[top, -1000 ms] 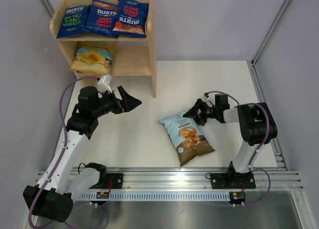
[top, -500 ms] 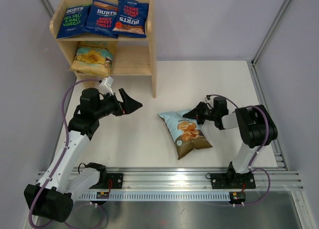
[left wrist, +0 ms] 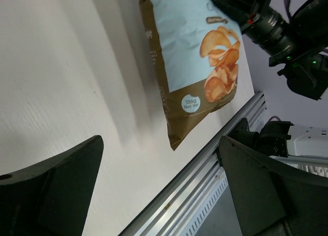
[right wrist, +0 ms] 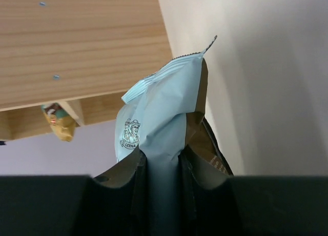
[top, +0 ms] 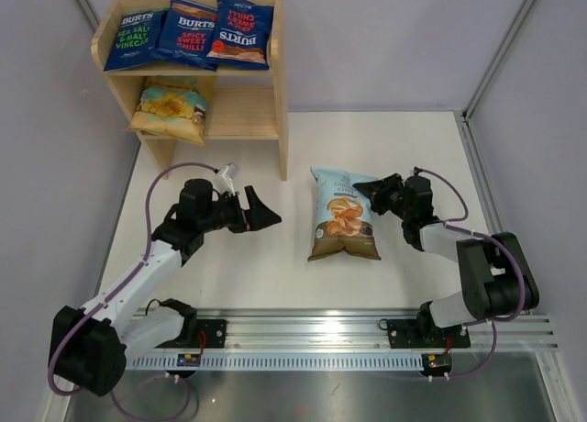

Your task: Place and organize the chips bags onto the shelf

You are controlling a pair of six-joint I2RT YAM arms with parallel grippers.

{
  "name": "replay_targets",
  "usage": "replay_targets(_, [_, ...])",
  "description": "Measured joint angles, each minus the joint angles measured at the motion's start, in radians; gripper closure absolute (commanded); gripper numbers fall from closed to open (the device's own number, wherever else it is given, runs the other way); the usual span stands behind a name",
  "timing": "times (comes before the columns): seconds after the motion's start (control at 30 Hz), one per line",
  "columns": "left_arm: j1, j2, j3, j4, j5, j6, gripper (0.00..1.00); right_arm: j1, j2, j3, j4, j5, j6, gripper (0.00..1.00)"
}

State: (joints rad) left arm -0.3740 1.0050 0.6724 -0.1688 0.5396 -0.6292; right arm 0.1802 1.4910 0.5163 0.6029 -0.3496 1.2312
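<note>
Light natural-wood two-tier shelf (top: 244, 112): three small dark-blue crinkly bags (top: 191, 32) lie on its top tier. A yellow crinkly bag (top: 170, 108) lies on its lower tier, rear part hidden under the upper board.

Left gripper (top: 266, 209): in front of the shelf, fingers spread wide, empty.

Light-blue-and-brown foil chips bag (top: 344, 222): in front and right of the shelf. Judged light, soft and slippery, with fragile contents; best taken by the sealed top edge.

Right gripper (top: 371, 191): right of the shelf, fingers clenched on that bag's right side, near the top corner. Depth of pinch, and whether the bag's lower end rests down: cannot tell.
</note>
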Motion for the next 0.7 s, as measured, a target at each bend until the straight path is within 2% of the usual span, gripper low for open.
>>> replay_targets(0.17, [-0.039, 0.042, -0.105, 0.195, 0.033, -0.073, 0.01, 0.005, -0.14, 0.0, -0.056, 0.097, 0.058, 1.0])
replay_targets(0.4, [-0.141, 0.126, -0.237, 0.619, 0.025, -0.22, 0.01, 0.028, -0.317, 0.0, -0.114, 0.196, 0.163, 0.98])
replay_targets(0.7, [-0.257, 0.351, -0.248, 1.181, 0.02, -0.384, 0.01, 0.064, -0.468, 0.0, -0.145, 0.282, 0.248, 0.99])
